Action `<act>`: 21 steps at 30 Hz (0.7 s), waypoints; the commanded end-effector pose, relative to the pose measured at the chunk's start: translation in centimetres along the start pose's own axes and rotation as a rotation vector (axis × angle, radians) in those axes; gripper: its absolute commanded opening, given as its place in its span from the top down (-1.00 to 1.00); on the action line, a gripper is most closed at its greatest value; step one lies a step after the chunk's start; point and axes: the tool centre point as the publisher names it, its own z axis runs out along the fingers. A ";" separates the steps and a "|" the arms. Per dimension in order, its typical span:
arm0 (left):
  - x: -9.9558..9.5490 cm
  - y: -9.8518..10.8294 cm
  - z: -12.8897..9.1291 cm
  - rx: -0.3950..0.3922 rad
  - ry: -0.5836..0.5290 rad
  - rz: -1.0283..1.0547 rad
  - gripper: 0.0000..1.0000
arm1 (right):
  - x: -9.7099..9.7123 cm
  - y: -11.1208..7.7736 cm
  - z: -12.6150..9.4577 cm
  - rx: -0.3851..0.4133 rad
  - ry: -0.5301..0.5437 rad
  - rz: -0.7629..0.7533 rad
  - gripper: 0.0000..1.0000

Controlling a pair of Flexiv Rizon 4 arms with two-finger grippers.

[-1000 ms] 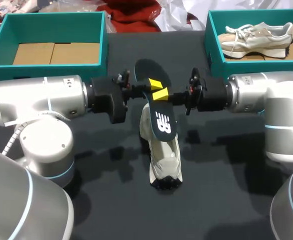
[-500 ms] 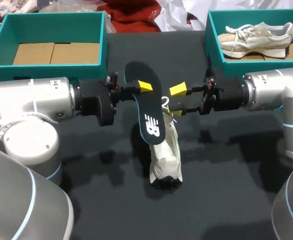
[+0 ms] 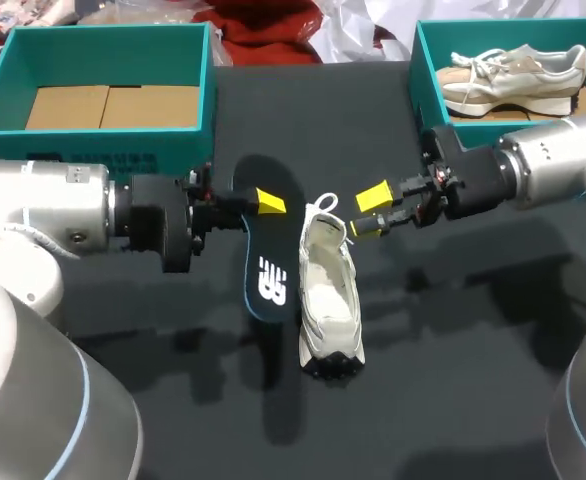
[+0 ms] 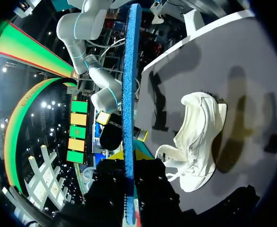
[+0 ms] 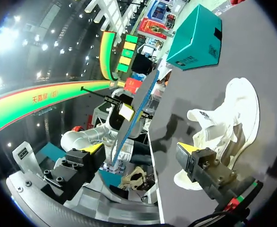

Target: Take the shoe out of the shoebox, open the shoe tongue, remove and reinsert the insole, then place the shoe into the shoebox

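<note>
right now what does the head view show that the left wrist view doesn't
Only the head view: a second shoe lying in the right box, the left box's bare cardboard floor, and the insole's dark face with its white logo.
Only the left wrist view: the insole edge-on, its blue edge running straight out from the tool.
Both: the left tool shut on the insole, and the white shoe lying on the table beside it.

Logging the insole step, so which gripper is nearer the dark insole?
Left. The left gripper is shut on the insole at its far end. The right gripper is open on the other side of the white shoe, apart from the insole.
</note>
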 end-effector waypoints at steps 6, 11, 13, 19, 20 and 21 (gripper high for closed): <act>-0.5 0.3 -2.1 0.024 0.021 0.000 1.00 | 0.5 0.4 -1.0 0.199 -0.051 -0.180 -1.00; -0.4 -0.2 -1.6 0.030 0.039 0.000 1.00 | 1.1 -0.3 -2.6 0.308 -0.171 -0.304 -1.00; -0.1 -0.9 -1.2 0.084 0.067 -0.041 1.00 | 1.2 -1.4 -3.5 0.329 -0.228 -0.364 -1.00; 0.1 -3.2 -2.1 0.184 0.116 -0.175 1.00 | 0.2 -4.2 -5.1 0.390 -0.427 -0.379 -1.00; 0.1 -3.2 -2.1 0.184 0.116 -0.175 1.00 | 0.2 -4.2 -5.1 0.390 -0.427 -0.379 -1.00; 0.1 -3.2 -2.1 0.184 0.116 -0.175 1.00 | 0.2 -4.2 -5.1 0.390 -0.427 -0.379 -1.00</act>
